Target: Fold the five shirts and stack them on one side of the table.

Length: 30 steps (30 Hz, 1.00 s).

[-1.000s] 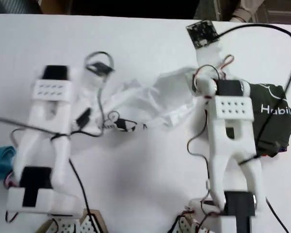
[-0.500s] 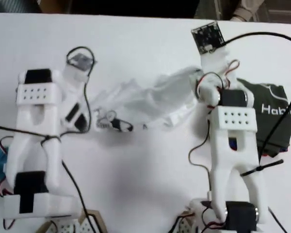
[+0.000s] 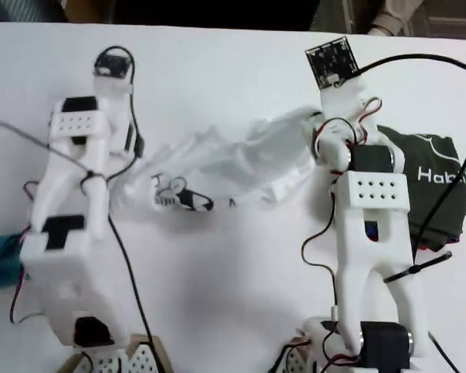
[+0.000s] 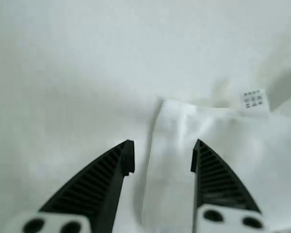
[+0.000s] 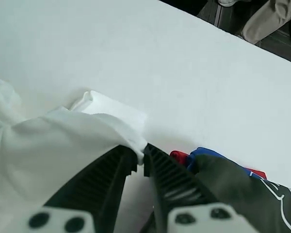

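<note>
A crumpled white shirt (image 3: 225,163) with a small dark print lies stretched across the middle of the table (image 3: 217,70). My right gripper (image 5: 141,158) is shut on a fold of the white shirt (image 5: 48,145) at its right end. My left gripper (image 4: 162,158) is open just above the shirt's left end, where a flat strip of white cloth (image 4: 172,145) with a small label (image 4: 252,99) lies between its fingers. A folded dark shirt (image 3: 431,190) with white lettering lies right of the right arm, with red and blue cloth (image 5: 199,155) beneath it.
A teal garment (image 3: 0,260) pokes in at the table's left edge beside the left arm's base. Cables trail from both arms over the table. Bare white table lies behind and in front of the white shirt.
The left arm has swung left and toward the far side of the table, uncovering the shirt's printed left part. The right arm has shifted slightly, still holding the shirt's right end.
</note>
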Each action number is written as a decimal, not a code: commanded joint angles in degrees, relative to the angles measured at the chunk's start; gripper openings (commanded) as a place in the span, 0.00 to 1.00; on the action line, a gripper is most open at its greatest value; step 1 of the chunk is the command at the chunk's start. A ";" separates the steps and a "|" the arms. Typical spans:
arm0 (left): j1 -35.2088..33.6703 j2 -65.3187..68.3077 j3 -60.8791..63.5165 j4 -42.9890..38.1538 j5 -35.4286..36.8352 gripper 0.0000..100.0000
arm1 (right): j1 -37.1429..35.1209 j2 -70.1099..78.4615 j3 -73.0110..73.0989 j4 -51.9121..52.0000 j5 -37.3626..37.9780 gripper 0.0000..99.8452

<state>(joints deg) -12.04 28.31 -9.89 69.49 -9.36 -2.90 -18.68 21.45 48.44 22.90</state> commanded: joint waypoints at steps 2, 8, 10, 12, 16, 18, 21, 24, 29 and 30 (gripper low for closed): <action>2.02 7.03 -7.34 6.95 -2.02 0.21 | 0.22 -3.21 -0.35 -1.19 0.26 0.02; 2.20 9.76 -8.40 6.24 -2.29 0.13 | 0.22 -3.21 -0.35 -1.19 0.26 0.02; 2.20 9.32 -8.48 5.98 -2.29 0.13 | 0.22 -3.21 -0.35 -1.19 0.26 0.02; 1.93 8.97 -10.24 6.51 -2.20 0.13 | 0.22 -3.21 -0.35 -1.19 0.26 0.02; 1.41 9.67 -17.80 10.90 -2.20 0.18 | 0.22 -3.21 -0.35 -1.10 0.26 0.02; 1.23 9.67 -20.70 12.04 -2.20 0.20 | 0.22 -3.21 -0.35 -1.10 0.26 0.02; 1.23 9.76 -20.70 11.78 -2.55 0.21 | 0.22 -3.21 -0.35 -1.01 0.26 0.02; 1.23 10.46 -19.03 11.16 -4.31 0.21 | 0.22 -3.30 -0.35 -1.01 0.26 0.02; 1.14 15.91 -19.91 10.02 -4.57 0.21 | 0.22 -3.30 -0.35 -1.01 0.26 0.02; 1.14 17.23 -20.62 9.41 -4.57 0.21 | 0.22 -3.30 -0.35 -0.92 0.26 0.02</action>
<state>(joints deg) -10.29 43.96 -28.18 80.48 -13.41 -2.90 -18.68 21.45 48.44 22.90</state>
